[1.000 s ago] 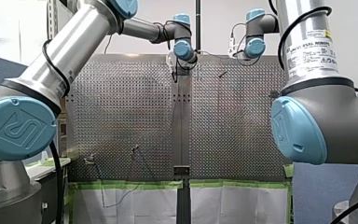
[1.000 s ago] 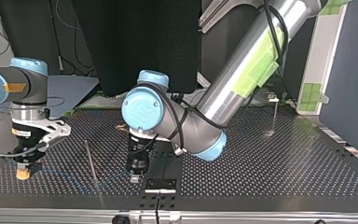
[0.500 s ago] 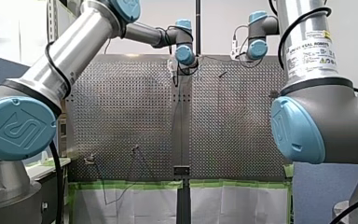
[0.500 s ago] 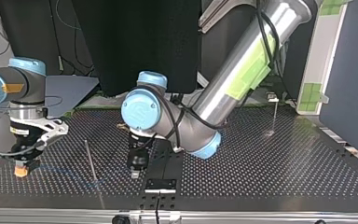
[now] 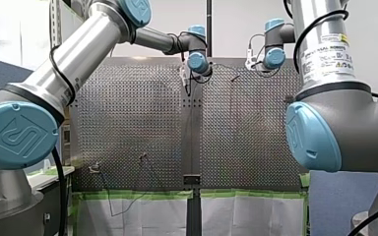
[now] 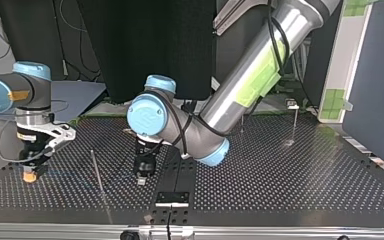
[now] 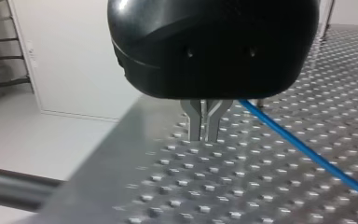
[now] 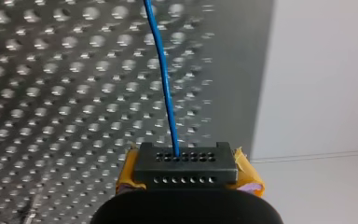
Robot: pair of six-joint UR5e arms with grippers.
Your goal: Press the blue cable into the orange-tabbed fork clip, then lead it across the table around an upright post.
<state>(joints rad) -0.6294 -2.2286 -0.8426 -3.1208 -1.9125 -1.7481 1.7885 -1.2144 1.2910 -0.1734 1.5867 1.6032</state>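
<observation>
Blue cable (image 8: pixel 164 84): held in right pincer, leaves it straight ahead, low over perforated metal; in left wrist view (image 7: pixel 307 150) passes just beside left pincer and goes on across desk.
Right pincer (image 8: pixel 186 173): clamped on the cable; yellow pads (image 8: pixel 248 173) on both sides of a black block (image 8: pixel 186 161) with rows of small holes, cable coming out from its middle; at top view's left, tips close to desk surface.
Left pincer (image 7: pixel 204 136): black body, two metal fingers (image 7: pixel 196 123) nearly closed, nothing seen between them; tips low over desk, contact with surface not possible to tell; near middle of top view.
Upright post (image 6: pixel 96 170): thin rod, a little tilted, between both pincers in top view, apart from each.
Second post (image 6: pixel 294 124): thin also, far at top view's right, well apart from both pincers.
Desk (image 6: pixel 305 180): perforated metal, with small dark plate (image 6: pixel 171 198) at middle of near edge in top view.
</observation>
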